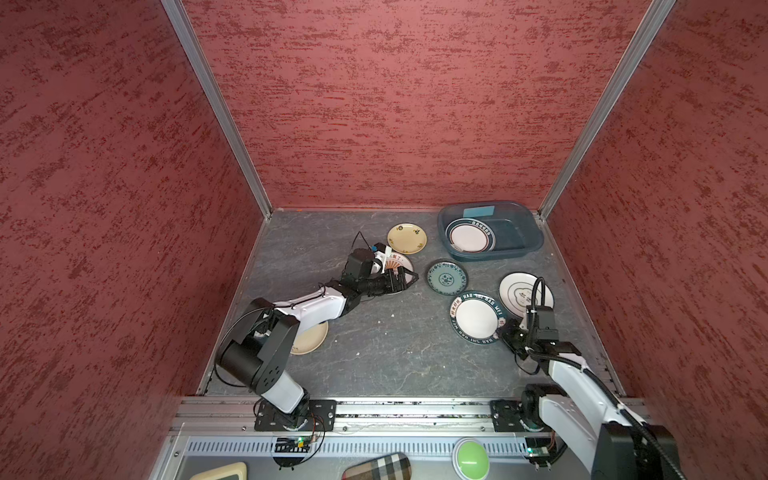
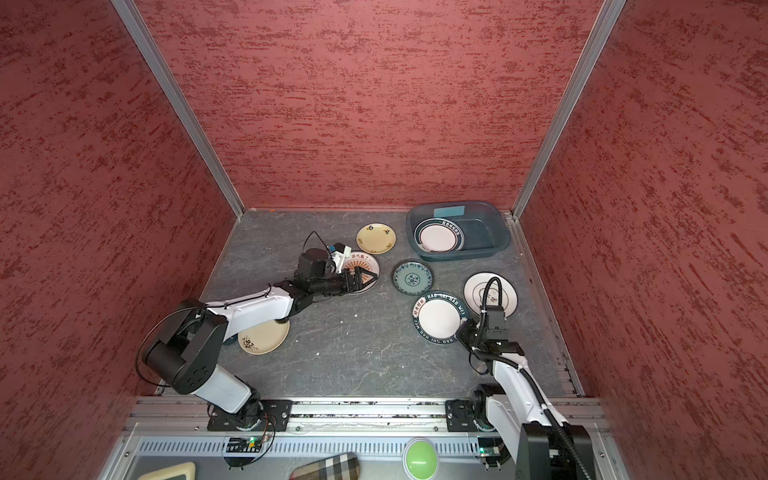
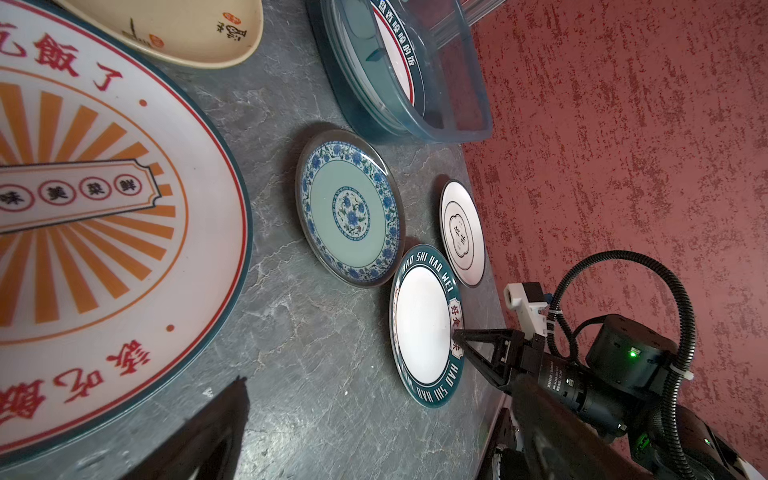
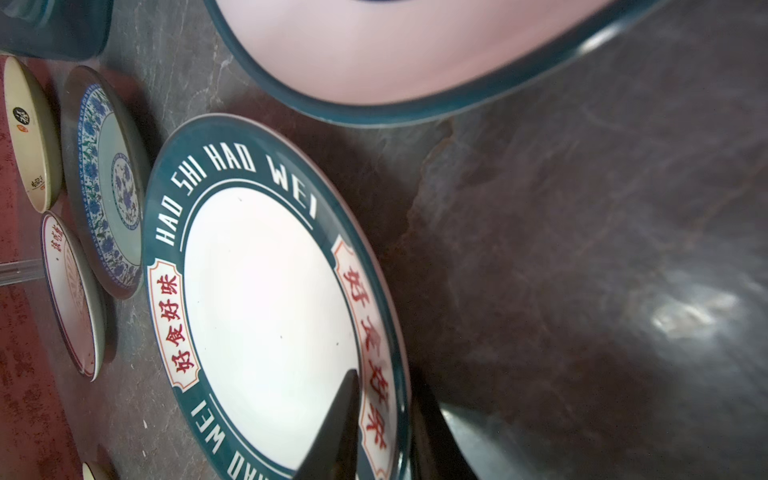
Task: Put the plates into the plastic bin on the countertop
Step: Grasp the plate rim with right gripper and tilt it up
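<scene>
Left side, front: cream plate (image 2: 266,337) flat on the surface (image 1: 374,345), partly hidden under the left arm's forearm.

Left pincer (image 1: 409,276): jaws spread wide, nothing in them. It hovers high over the right edge of the sunburst plate (image 1: 400,261). That plate has a teal rim, orange rays and red characters, and lies flat mid-surface.

Yellow plate (image 1: 407,238) is just behind the sunburst plate, toward the back wall. Whether they touch I can't tell.

Small blue-patterned plate (image 1: 446,277) is just right of the left pincer, clear of its neighbours.

Lettered plate (image 1: 475,318), with a white centre and a teal band reading HAO SHI HAO WEI, lies in front and to the right of the patterned one.

Right pincer (image 1: 506,328): jaws closing on the lettered plate's right rim. The right wrist view shows one finger (image 4: 336,424) over the plate's top face and the other at the outer edge. The plate looks level in both top views.

Clover-outline plate (image 1: 517,291) is a white plate just behind the right pincer, with the wrist cable crossing it.

Bin (image 1: 536,243) stands in the back right corner on the surface, blue-grey and see-through. One teal-rimmed plate (image 1: 471,237) is inside, in its left half. The other six plates are all outside it.
</scene>
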Controlling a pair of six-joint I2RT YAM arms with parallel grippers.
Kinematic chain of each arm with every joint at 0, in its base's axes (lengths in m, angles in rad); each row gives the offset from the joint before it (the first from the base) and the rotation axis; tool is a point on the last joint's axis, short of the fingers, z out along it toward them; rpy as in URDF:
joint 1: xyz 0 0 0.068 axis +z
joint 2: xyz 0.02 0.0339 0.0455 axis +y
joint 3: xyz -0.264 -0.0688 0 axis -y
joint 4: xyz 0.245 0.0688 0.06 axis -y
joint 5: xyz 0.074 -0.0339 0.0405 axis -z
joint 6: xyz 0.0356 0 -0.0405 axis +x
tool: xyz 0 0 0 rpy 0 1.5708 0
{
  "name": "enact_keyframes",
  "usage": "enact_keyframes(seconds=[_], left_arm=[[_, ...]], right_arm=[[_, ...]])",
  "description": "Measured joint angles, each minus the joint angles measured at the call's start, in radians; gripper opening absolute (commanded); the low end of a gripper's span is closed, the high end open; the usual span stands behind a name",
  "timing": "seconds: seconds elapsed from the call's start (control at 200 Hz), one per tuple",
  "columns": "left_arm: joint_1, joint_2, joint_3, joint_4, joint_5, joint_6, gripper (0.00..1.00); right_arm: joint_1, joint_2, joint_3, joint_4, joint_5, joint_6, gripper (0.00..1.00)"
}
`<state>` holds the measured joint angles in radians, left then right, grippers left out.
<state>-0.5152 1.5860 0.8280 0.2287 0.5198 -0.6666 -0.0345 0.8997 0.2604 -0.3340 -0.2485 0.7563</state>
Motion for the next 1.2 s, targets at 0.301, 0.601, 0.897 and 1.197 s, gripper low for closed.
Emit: enact_keyframes(seconds=[0.301, 0.601, 0.897, 1.197], left_arm=[[0.006, 0.000, -0.002, 0.000, -0.002, -0.002, 0.99], [0.013, -0.003, -0.014, -0.027, -0.029, -0.003, 0.99], [0.016, -0.003, -0.014, -0.028, -0.031, -0.010, 0.99], [0.018, -0.003, -0.014, -0.029, -0.031, -0.010, 0.99]], right_arm=[[0.000, -0.020, 0.000, -0.002, 0.003, 0.012, 0.17], [0.000, -0.050, 0.000, -0.001, 0.007, 0.027, 0.13], [0.000, -0.098, 0.000, 0.008, 0.006, 0.051, 0.07], [0.000, -0.110, 0.004, 0.013, 0.000, 0.068, 0.01]])
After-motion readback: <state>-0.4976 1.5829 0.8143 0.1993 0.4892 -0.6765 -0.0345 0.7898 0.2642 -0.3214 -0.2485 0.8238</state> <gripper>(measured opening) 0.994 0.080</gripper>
